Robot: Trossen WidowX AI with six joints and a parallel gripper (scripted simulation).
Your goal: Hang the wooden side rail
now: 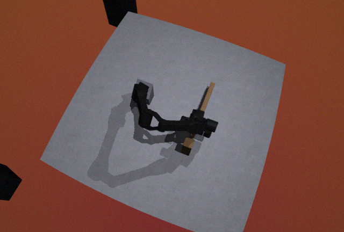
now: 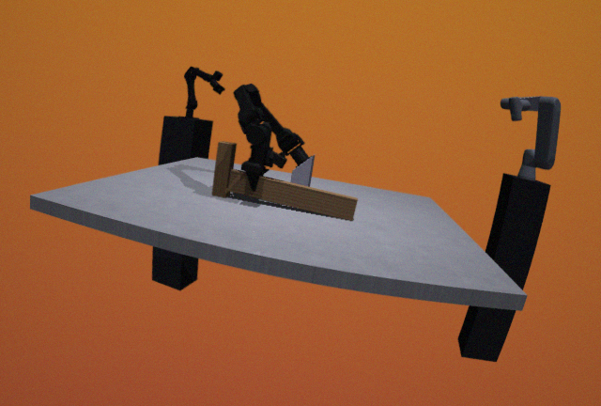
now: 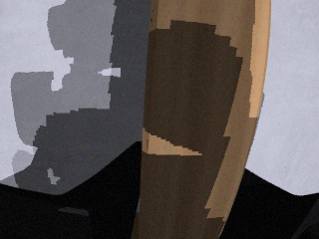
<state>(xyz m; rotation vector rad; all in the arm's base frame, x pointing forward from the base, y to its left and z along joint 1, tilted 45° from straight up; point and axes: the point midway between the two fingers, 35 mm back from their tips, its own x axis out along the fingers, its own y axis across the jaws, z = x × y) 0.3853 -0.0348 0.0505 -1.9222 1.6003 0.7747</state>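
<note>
The wooden rail [image 1: 207, 97] [image 2: 310, 198] [image 3: 199, 85] slopes down from its raised near-post end to its far end, which touches the table [image 1: 172, 51] [image 2: 388, 246]. The headboard post [image 1: 188, 143] [image 2: 223, 168] stands upright at the rail's raised end. In the exterior view the rail's end is right beside the post, with no clear gap. The hooks, the slot and the pins cannot be made out. My gripper [image 2: 254, 182] is shut on the rail near the post, one finger on each side. In the wrist view the rail runs between the black fingers.
My arm's base stands on a grey wedge-shaped block [image 1: 150, 93] [image 2: 303, 172] on the table. Beyond the table edges, a black pedestal [image 2: 187, 139] bears a small black arm [image 2: 191, 88] and another pedestal [image 2: 516, 226] bears a grey arm [image 2: 547, 132].
</note>
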